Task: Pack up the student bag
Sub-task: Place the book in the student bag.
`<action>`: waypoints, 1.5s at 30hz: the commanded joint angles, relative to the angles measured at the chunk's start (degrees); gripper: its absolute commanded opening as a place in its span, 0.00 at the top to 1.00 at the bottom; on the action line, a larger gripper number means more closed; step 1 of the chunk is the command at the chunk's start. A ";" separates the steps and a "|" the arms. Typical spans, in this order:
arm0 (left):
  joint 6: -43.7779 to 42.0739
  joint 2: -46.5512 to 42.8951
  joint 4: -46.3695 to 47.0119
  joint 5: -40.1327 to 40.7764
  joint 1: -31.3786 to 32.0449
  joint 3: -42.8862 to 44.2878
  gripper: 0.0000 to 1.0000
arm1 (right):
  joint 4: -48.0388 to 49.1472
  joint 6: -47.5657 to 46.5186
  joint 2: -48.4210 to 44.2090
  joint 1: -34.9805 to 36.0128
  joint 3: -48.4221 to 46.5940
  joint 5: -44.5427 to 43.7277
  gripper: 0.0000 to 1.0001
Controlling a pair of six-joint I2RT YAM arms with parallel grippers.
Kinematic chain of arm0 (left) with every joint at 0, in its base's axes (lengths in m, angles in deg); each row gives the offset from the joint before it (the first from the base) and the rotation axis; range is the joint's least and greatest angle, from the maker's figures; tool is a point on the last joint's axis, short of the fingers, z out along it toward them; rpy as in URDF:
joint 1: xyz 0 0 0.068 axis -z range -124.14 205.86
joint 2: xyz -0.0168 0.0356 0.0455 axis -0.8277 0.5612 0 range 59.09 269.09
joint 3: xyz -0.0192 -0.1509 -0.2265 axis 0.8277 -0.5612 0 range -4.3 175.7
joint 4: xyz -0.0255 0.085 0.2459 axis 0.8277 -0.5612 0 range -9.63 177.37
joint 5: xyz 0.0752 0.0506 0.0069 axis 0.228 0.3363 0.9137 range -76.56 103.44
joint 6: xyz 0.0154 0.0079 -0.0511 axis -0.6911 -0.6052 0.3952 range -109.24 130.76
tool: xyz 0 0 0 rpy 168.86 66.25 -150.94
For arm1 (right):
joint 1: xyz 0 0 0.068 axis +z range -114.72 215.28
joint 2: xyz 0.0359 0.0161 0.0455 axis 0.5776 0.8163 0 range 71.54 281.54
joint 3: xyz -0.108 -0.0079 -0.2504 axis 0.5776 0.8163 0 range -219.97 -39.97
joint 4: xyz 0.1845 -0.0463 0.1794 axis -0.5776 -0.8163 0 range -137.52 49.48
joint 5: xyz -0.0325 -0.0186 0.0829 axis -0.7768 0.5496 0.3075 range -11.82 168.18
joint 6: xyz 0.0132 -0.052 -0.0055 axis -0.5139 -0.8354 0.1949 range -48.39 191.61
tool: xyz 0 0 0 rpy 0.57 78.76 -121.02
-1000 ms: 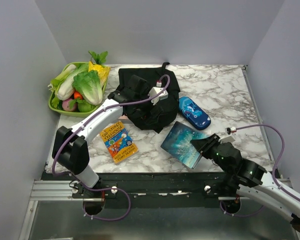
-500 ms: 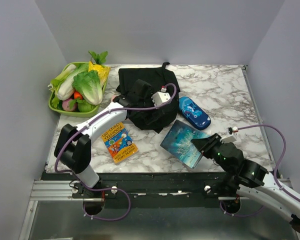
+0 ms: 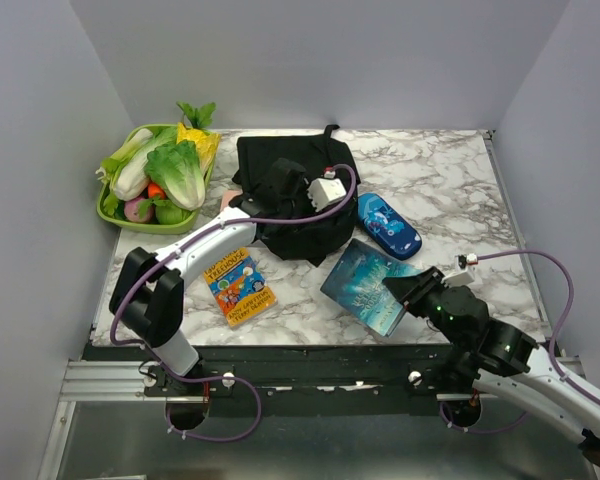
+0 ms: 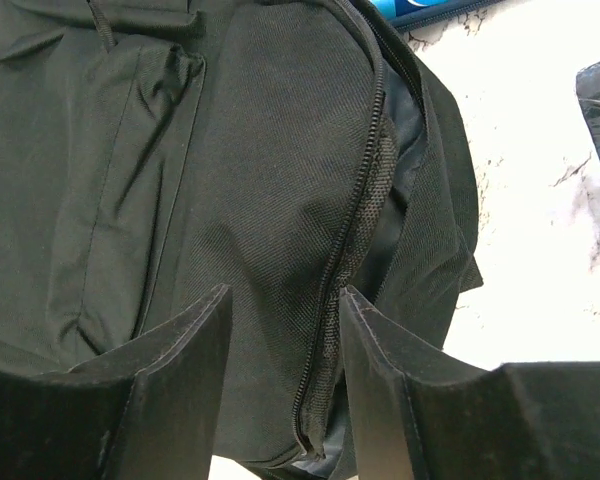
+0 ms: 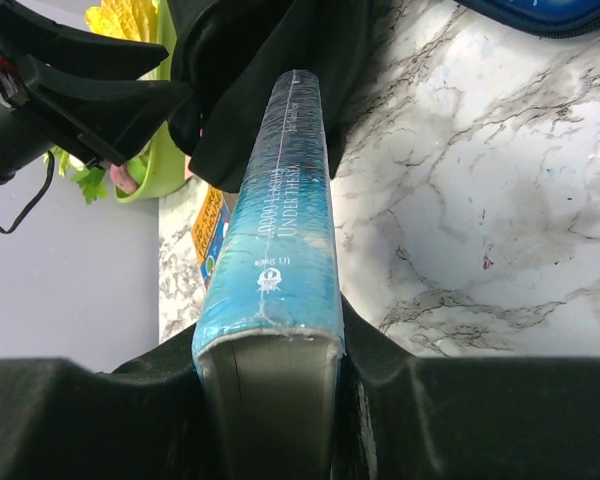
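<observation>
Left arm [image 3: 195, 250]: stretched over the student bag [image 3: 280, 165], which lay slumped on the counter [image 3: 450, 190]; jaws had narrowed from wide to half open astride the bag's zipper [image 4: 365, 170], nothing pinched yet, probably to lift its mouth. Right arm [image 3: 500, 345]: raised, right of the bag, jaws clamped on the blue book [image 3: 365, 285], unmoved.

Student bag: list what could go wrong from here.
1. The left gripper straddles floppy fabric by the student bag's zipper; it may slip free and the opening stay narrow.
2. The right gripper holds the blue book by one end only; it could twist or catch on the bag's edge.
</observation>
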 commanded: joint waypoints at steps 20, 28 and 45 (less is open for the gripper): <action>0.30 1.78 0.00 0.51 0.20 4.22 1.00 | 17.24 7.65 9.14 -0.03 -5.16 -2.10 0.99; 0.12 -1.12 0.97 0.42 0.29 4.73 1.00 | 27.78 7.04 10.91 0.05 -2.61 0.72 0.99; 2.15 -6.74 -6.59 -1.51 2.66 13.63 1.00 | 30.16 14.93 19.17 -0.12 -5.61 -2.44 0.99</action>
